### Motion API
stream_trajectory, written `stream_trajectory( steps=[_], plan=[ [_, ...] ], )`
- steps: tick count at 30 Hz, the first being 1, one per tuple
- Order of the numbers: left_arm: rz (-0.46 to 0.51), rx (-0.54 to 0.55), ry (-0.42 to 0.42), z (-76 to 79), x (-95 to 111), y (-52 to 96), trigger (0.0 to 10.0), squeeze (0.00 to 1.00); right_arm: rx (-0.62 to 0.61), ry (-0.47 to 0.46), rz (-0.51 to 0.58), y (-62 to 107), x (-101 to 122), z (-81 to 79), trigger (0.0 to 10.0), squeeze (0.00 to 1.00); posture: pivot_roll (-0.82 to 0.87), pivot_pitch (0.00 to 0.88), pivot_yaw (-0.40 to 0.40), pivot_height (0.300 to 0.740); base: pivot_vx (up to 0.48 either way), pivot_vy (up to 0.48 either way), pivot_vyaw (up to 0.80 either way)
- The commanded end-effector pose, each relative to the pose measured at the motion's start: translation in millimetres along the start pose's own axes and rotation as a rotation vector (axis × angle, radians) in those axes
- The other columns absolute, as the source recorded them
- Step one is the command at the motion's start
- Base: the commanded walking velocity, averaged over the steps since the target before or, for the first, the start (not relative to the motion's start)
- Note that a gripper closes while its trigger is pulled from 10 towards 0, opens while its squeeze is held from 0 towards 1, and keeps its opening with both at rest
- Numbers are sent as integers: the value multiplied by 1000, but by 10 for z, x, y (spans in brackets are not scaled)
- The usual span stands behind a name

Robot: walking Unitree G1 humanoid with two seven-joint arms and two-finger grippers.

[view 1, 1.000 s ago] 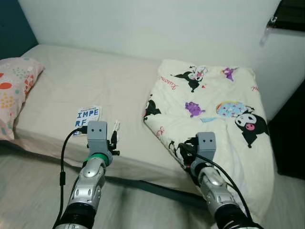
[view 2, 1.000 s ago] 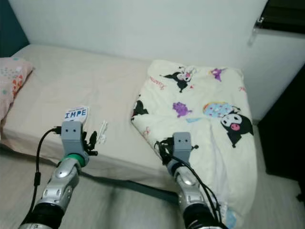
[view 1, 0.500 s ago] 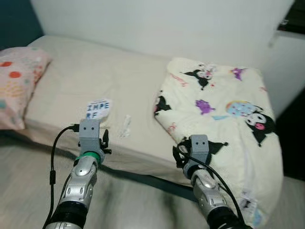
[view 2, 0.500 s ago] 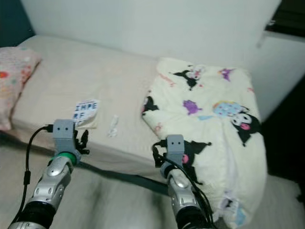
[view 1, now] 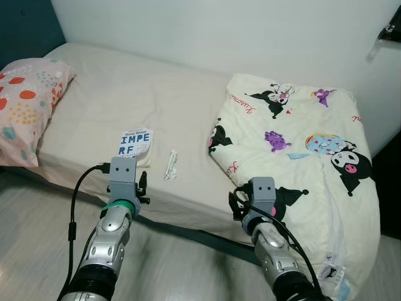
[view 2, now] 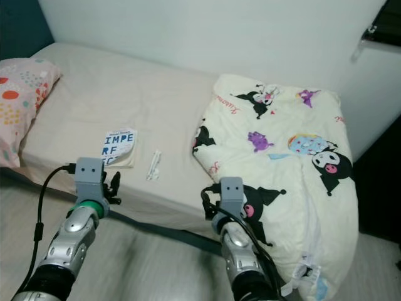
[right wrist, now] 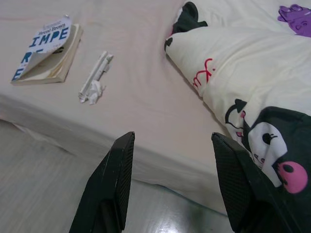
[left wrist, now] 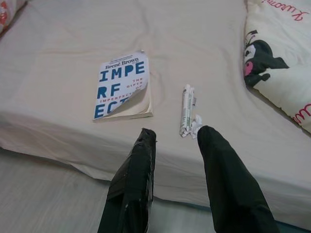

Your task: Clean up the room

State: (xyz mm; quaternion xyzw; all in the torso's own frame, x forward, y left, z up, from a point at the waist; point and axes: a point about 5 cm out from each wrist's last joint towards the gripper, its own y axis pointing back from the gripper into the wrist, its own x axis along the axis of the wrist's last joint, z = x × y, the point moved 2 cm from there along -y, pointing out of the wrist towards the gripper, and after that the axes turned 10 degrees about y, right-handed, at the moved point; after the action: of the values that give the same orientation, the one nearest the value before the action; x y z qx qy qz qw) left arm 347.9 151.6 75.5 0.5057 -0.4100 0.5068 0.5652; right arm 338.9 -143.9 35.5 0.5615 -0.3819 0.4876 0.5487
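A white paperback with blue letters (view 1: pixel 135 143) lies near the front edge of the beige bed (view 1: pixel 125 94), its cover curling up. Just to its right lies a crumpled white paper wrapper (view 1: pixel 170 165). My left gripper (left wrist: pixel 176 133) is open and empty. It hovers at the bed's front edge, short of the book (left wrist: pixel 121 85) and the wrapper (left wrist: pixel 187 110). My right gripper (right wrist: pixel 173 138) is also open and empty. It is held before the bed edge, beside the bunched cartoon-print duvet (view 1: pixel 294 138).
A pink patterned pillow (view 1: pixel 25 106) lies at the bed's left end. The duvet hangs over the bed's right front corner toward the grey wooden floor (view 1: pixel 37 238). A white wall runs behind the bed, and dark furniture (view 2: pixel 382 182) stands at the far right.
The whole picture has shifted, so the camera has moved: bed, book and wrapper now sit further right and higher. Both arms keep their raised pose, grippers still open.
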Motion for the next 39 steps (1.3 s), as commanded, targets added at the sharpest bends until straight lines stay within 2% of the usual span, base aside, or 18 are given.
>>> stream_trajectory(
  steps=[1, 5, 12, 23, 33, 39],
  plan=[
    [-47, 7, -6, -19, -142, 42, 10000, 0, -11, -21, -44, 42, -118, 34, 10000, 0, 15, 0, 48, 740, 0, 0, 0],
    [-42, -5, -18, 45, -133, 27, 10000, 0, -3, -5, -57, 43, -138, 58, 10000, 0, 22, 0, 26, 740, 0, 0, 0],
    [-49, -6, -41, 42, -143, 22, 10000, 0, 11, 5, -56, 27, -119, 24, 10000, 0, 21, 0, 24, 740, 0, 0, 0],
    [-91, -26, -61, 36, -297, 111, 10000, 0, 20, 10, -71, 59, -182, -9, 10000, 0, 11, 0, 34, 740, 0, 0, 0],
    [-62, -49, -71, 104, -186, 51, 10000, 0, 7, -6, -57, 57, -169, -5, 10000, 0, 25, 0, 55, 740, 0, 0, 0],
    [-33, -61, -44, 105, -117, 24, 10000, 0, -10, -24, -30, 36, -102, 28, 10000, 0, 12, 0, 63, 740, 0, 0, 0]
  ],
)
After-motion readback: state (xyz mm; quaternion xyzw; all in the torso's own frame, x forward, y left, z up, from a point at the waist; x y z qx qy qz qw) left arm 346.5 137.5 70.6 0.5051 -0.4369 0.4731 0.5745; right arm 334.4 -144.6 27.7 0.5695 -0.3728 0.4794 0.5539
